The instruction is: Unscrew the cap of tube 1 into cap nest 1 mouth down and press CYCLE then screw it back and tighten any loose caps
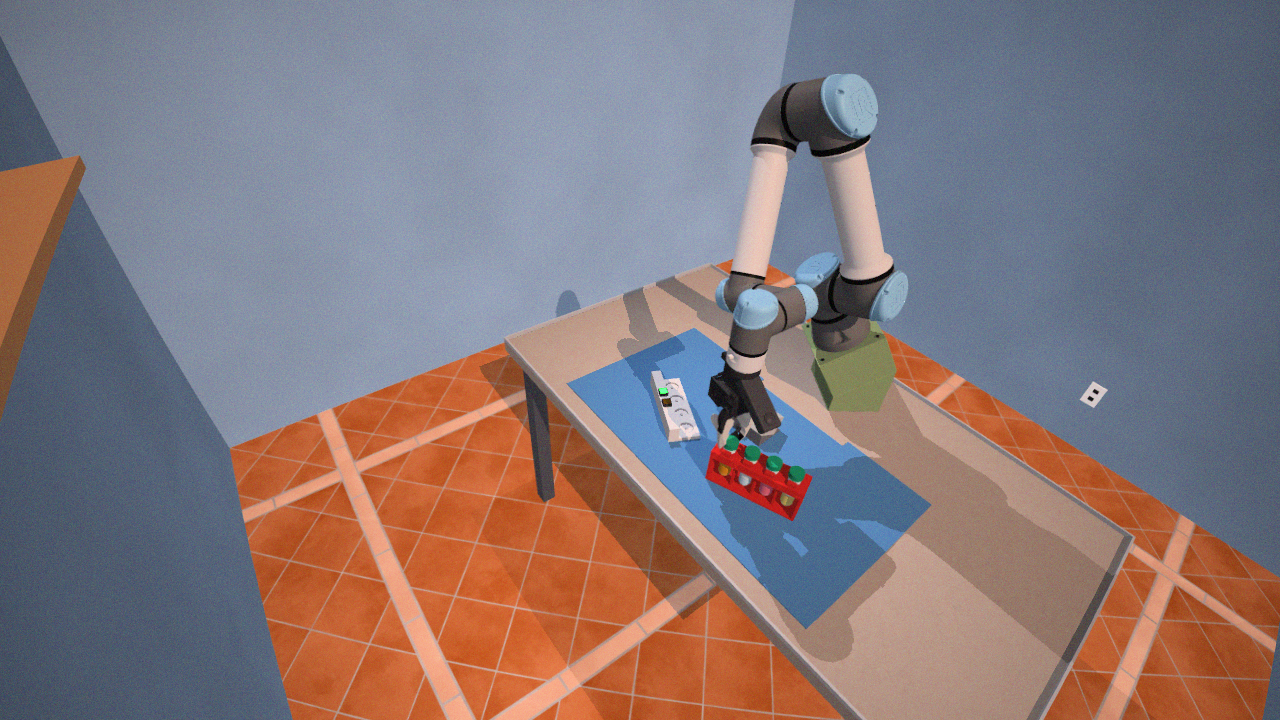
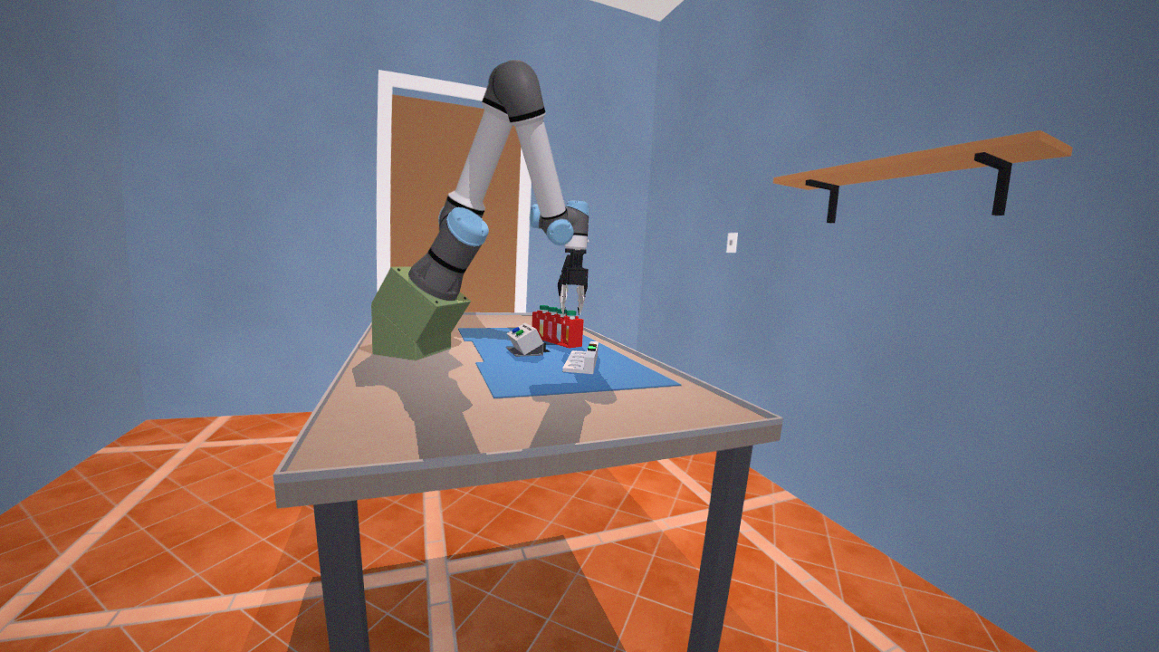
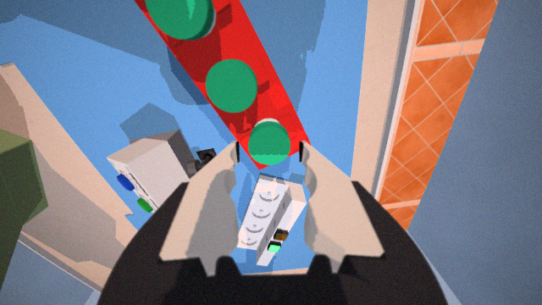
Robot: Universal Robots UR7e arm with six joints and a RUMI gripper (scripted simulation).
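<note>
The red decapping rack point(image 1: 718, 469) point(image 2: 559, 329) point(image 3: 280, 107) holds tubes that all carry green caps. My gripper point(image 1: 731, 437) point(image 2: 571, 311) point(image 3: 268, 142) points down over the end tube, the one nearest the cap tray. Its fingers straddle that tube's cap point(image 1: 732, 443) point(image 3: 268, 141) with a small gap on each side, so it is open. The neighbouring caps point(image 3: 231, 85) point(image 3: 179, 17) sit on their tubes. The white cap tray point(image 1: 677, 411) point(image 2: 579, 361) point(image 3: 263, 212) shows only empty nests, and its green lamp point(image 1: 663, 391) point(image 3: 274, 247) is lit.
The key housing point(image 2: 524, 338) point(image 3: 149, 167) with the blue key point(image 3: 125, 182) and the green key point(image 3: 145, 205) stands on the blue mat point(image 1: 805, 546) beside the rack. The arm's green base point(image 1: 850, 371) is at the table's back. The table edge point(image 3: 389, 140) runs close by.
</note>
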